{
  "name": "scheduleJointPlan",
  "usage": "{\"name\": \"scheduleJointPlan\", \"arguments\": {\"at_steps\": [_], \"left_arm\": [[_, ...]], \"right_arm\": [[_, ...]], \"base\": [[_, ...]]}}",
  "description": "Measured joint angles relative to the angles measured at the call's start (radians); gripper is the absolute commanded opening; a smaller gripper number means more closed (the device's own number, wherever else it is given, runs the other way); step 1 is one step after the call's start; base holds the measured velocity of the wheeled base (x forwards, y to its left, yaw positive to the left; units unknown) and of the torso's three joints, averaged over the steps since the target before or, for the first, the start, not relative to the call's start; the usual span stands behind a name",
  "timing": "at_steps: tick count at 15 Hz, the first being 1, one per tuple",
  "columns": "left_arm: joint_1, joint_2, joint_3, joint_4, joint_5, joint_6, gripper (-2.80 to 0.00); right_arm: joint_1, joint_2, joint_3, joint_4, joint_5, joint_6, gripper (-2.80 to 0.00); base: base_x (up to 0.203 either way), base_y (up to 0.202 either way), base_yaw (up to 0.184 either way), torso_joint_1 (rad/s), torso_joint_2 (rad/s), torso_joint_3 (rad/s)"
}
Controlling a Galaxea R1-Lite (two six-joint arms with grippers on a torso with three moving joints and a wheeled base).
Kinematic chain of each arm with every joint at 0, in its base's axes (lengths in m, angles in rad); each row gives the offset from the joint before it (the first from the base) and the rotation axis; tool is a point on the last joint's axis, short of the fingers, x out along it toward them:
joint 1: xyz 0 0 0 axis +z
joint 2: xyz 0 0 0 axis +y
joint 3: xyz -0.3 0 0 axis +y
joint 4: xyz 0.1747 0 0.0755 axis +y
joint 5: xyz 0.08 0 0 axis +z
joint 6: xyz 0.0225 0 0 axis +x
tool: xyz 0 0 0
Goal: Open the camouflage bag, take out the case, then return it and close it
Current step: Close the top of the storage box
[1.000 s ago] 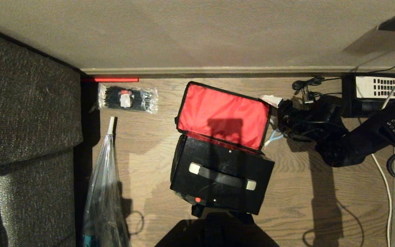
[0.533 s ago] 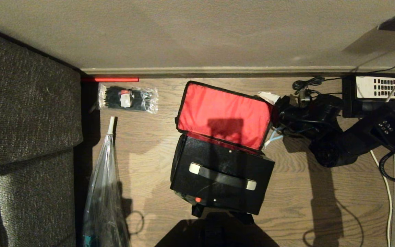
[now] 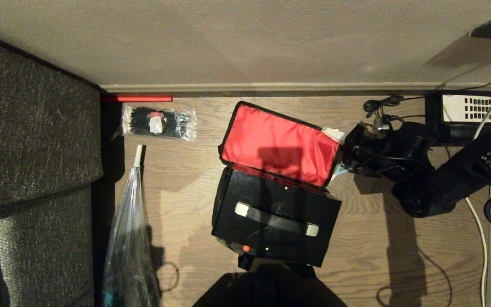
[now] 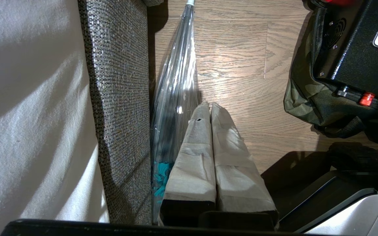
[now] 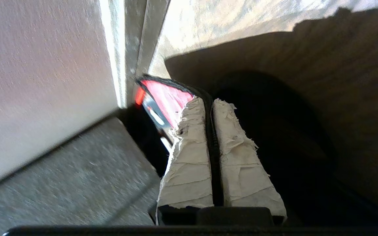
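Note:
The camouflage bag [image 4: 307,98] stands open on the wooden floor, its red-lined lid flap [image 3: 277,143] thrown back toward the wall. Inside it lies the black case [image 3: 271,200] with its long handle [image 3: 276,218] and red latch [image 3: 246,248] facing up. My right gripper [image 3: 338,143] is at the flap's right edge, shut on its black zipper trim [image 5: 210,131], which runs between the two taped fingers [image 5: 189,147]. The left gripper [image 4: 210,105] hangs shut and empty, low beside the sofa, left of the bag.
A grey sofa [image 3: 28,128] fills the left side, with a long clear plastic umbrella lying along it. A packet of black zip ties [image 3: 159,123] lies by the skirting board [image 3: 271,88]. A black telephone [image 3: 467,108] and cables [image 3: 480,238] crowd the right.
The right gripper has closed from open onto the lid flap's right edge. The arm has shifted slightly and the flap's right corner has moved with it. The left arm has stayed still.

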Motion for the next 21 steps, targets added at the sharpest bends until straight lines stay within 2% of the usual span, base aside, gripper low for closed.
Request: {"name": "scheduleJointPlan", "arguments": {"at_steps": [4,7,14,21], "left_arm": [[0.000,0.000,0.000,0.000,0.000,0.000,-2.80],[0.000,0.000,0.000,0.000,0.000,0.000,-2.80],[0.000,0.000,0.000,0.000,0.000,0.000,-2.80],[0.000,0.000,0.000,0.000,0.000,0.000,-2.80]], "right_arm": [[-0.015,-0.058,0.083,-0.006,0.066,-0.051,-2.80],[-0.023,-0.126,0.159,-0.055,0.145,-0.056,-2.80],[-0.025,-0.374,0.432,-0.064,0.310,-0.050,-2.80],[-0.024,-0.512,0.548,-0.061,0.364,-0.065,-2.80]], "base": [[0.000,0.000,0.000,0.000,0.00,0.000],[0.000,0.000,0.000,0.000,0.00,0.000],[0.000,0.000,0.000,0.000,0.00,0.000],[0.000,0.000,0.000,0.000,0.00,0.000]]}}
